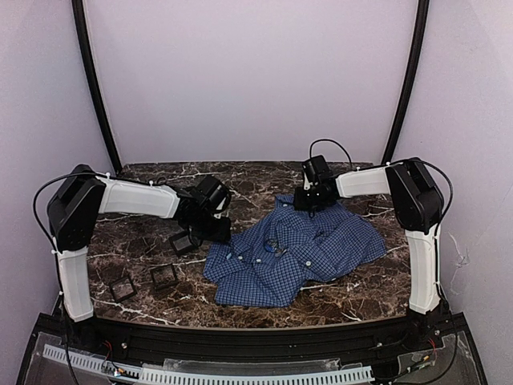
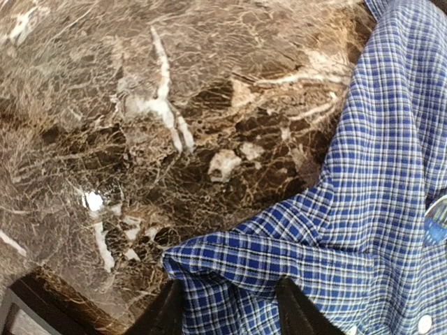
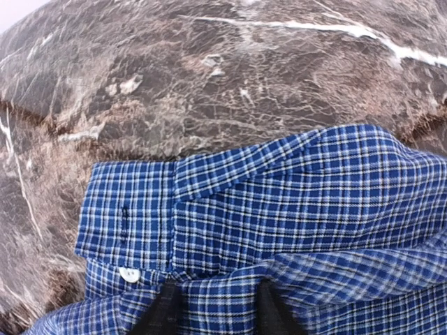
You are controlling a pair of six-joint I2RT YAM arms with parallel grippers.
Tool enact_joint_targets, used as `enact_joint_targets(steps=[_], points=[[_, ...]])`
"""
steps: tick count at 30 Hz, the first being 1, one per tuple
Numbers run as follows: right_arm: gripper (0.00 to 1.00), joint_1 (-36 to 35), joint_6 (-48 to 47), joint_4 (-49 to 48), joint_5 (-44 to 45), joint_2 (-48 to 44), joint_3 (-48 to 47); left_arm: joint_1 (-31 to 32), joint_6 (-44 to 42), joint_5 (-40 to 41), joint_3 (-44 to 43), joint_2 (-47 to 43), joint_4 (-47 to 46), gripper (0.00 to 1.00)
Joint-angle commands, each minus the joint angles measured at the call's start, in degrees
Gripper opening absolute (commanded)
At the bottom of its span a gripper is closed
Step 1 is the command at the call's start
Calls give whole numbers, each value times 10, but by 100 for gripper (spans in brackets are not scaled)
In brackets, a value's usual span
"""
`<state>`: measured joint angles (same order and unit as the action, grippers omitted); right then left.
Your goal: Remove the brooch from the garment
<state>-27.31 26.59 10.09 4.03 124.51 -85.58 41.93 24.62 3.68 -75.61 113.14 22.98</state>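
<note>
At far left, three small black trays (image 1: 163,276) sit on the marble table (image 1: 353,290), well apart from the checked shirt (image 1: 296,249). We see no item in them, though they are too small to be sure. We judge that they are set out to receive the removed piece.

The left gripper (image 2: 232,310) is closed on the shirt's left edge, with a raised fold gathered between its fingers.

A small pale-blue object (image 2: 436,218) lies on the fabric near the button placket. We take it to be the brooch, still attached.

The right gripper (image 3: 218,307) is clamped on bunched cloth at the far edge, just behind the buttoned cuff (image 3: 126,223).

We judge that the two opposed grips hold the fabric spread and steady around the brooch. Neither gripper is free to unpin it.
</note>
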Motion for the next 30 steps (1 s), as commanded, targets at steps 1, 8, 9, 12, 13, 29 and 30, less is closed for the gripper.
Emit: enact_joint_targets(steps=[1, 8, 9, 12, 13, 29, 30], points=[[23, 7, 20, -29, -26, -1, 4, -6, 4, -3, 2, 11, -26, 39], [0, 9, 27, -56, -23, -73, 38, -19, 24, -8, 15, 14, -41, 8], [0, 10, 29, -62, -26, -90, 48, -21, 28, -16, 15, 9, -45, 6], [0, 9, 30, -81, -25, -158, 87, -33, 39, -23, 28, -17, -71, 1], [0, 9, 27, -92, -23, -184, 105, -35, 41, -26, 43, -36, -99, 1], [0, -75, -111, -193, 49, -631, 295, -35, -56, -214, 115, -366, -223, 1], [0, -78, -120, -192, 37, -654, 295, -35, -53, -234, 110, -388, -220, 1]])
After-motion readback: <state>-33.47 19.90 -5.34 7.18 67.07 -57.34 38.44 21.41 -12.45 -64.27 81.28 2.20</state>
